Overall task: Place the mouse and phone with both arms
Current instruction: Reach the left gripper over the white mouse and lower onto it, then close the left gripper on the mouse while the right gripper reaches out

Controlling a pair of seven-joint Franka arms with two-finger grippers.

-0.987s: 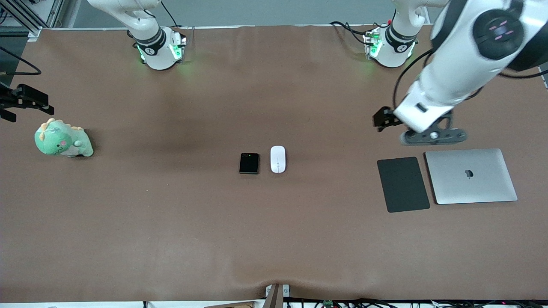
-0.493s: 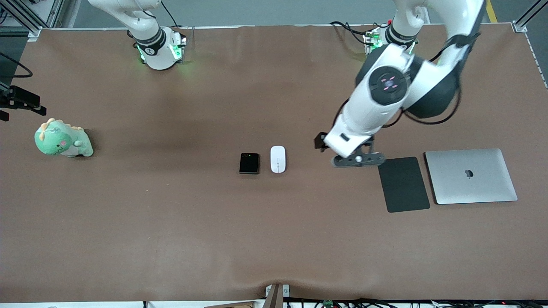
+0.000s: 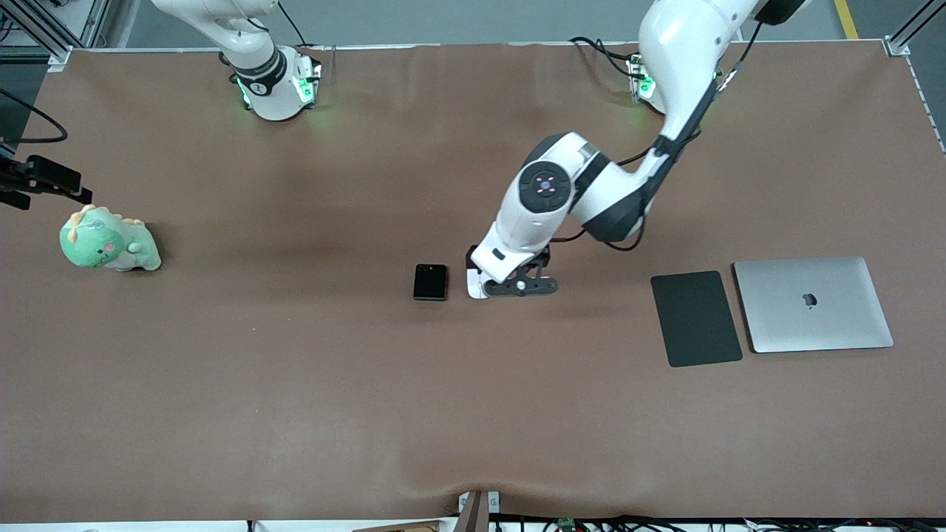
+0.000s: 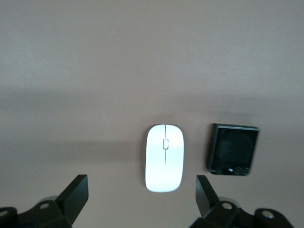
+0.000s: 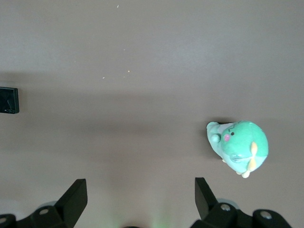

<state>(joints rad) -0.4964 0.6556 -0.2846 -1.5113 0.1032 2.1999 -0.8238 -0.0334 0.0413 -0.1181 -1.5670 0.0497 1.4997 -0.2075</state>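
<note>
Careful, your left hand (image 4: 142, 199), fingers apart, hovers over the mouse (image 4: 164, 157); descend off-centre and you'll nudge the phone (image 4: 232, 149); right hand (image 5: 137, 202), apart, waits at the frame's left edge.

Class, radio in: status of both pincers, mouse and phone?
Left pincer open over mouse. Right pincer open, waiting near plush toy. Phone untouched beside mouse.

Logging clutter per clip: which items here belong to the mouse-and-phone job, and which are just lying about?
Job: mouse, phone, left gripper open over the mouse, right gripper open near the plush.
Lying about: green plush dinosaur, dark grey pad, silver laptop.
</note>
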